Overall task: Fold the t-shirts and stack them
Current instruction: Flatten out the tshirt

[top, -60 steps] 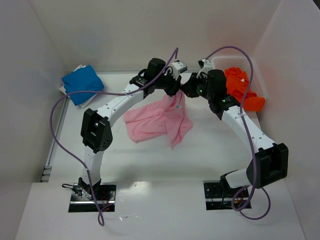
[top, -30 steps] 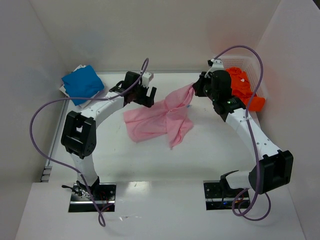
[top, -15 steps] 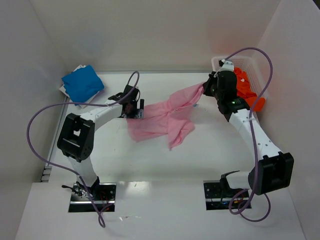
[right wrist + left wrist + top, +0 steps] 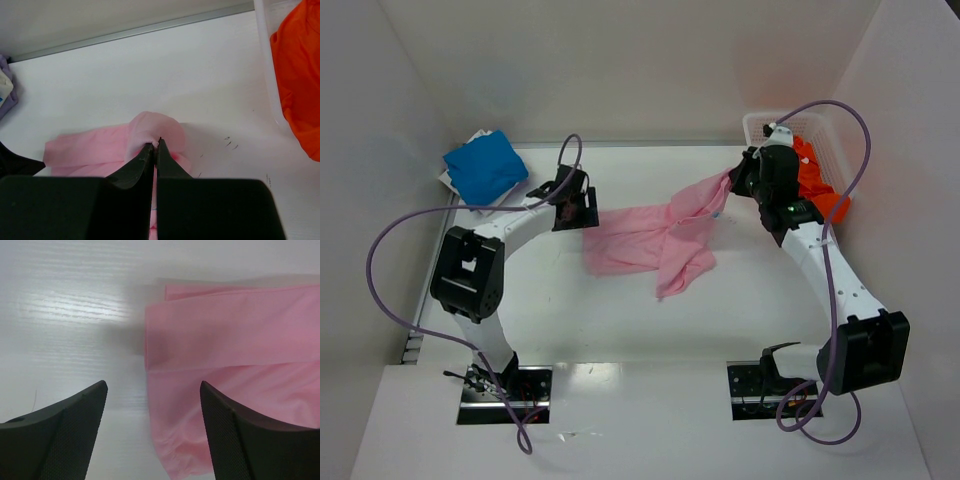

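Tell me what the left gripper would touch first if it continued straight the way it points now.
Most likely the edge of the pink t-shirt, lying between the open fingers of the left gripper. Bare table starts just beside it, so a slight offset could land there instead.

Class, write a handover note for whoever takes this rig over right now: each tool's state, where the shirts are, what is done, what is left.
Left tool: open, at the pink shirt's left edge, gripping nothing.
Right tool: shut on the pink shirt's right end, held up near the basket.
Blue shirt: folded, far-left corner. Orange shirt: in the basket.
Done: the blue one is folded.
Left: spread, fold and stack the pink, then the orange.
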